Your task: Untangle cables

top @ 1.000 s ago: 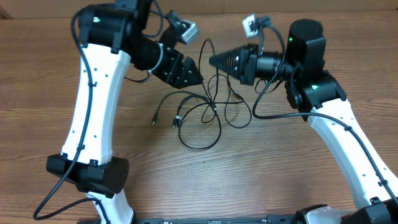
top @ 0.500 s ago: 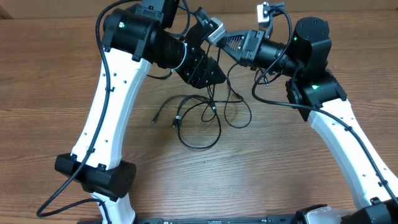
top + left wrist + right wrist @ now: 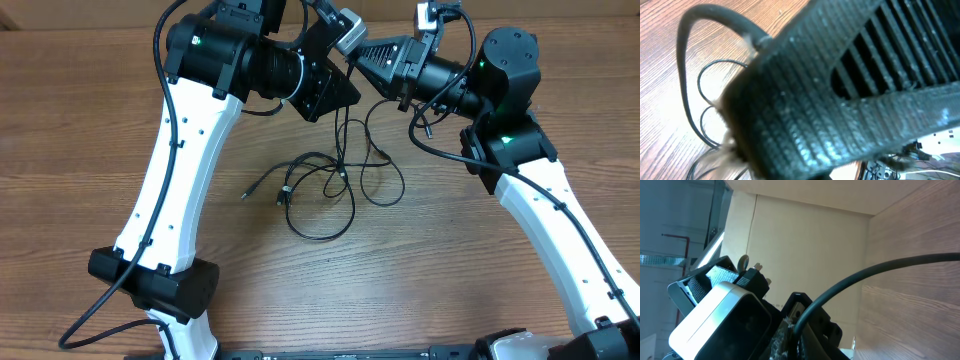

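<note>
The cables lie in loose loops at the centre of the wooden table, with strands rising toward the top of the frame. There the left gripper and right gripper sit close together, both closed, each pinching a black cord that arches out beside its fingers.

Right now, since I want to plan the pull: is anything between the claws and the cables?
Nothing visible does. The left claw and right claw sit shut, tips close together, where the cables rise off the table.
</note>
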Motion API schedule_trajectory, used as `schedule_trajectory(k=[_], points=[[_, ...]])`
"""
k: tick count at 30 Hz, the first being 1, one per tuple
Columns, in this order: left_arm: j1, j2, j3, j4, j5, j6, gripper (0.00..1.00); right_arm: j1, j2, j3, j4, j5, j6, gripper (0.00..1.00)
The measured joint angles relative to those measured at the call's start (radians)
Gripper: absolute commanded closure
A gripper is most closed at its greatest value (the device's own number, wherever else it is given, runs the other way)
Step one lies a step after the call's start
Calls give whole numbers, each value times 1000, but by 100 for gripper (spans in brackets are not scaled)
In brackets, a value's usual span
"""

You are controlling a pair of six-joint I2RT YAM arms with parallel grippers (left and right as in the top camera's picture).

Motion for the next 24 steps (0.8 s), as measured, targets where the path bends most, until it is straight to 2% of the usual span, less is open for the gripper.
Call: schedule_trajectory(k=[1, 3, 6, 10, 14, 18, 24], points=[[0, 0, 0, 0, -5, -2, 96, 0, 0, 0, -9, 0, -8, 86], [1, 0, 1, 1, -25, -6, 96, -3, -2, 3, -63, -3, -47, 68], [12, 0, 23, 2, -78, -13, 96, -7, -5, 11, -220, 0, -145, 58], [46, -13, 120, 2, -177, -29, 96, -24, -5, 16, -515, 84, -309, 50], [83, -75, 207, 9, -246, -50, 96, -37, -5, 16, -723, 226, -442, 43], [128, -160, 263, 66, -245, -83, 95, -37, -5, 16, -843, 343, -554, 38], [217, -265, 292, 285, -103, -190, 96, -36, -5, 16, -887, 354, -763, 37]])
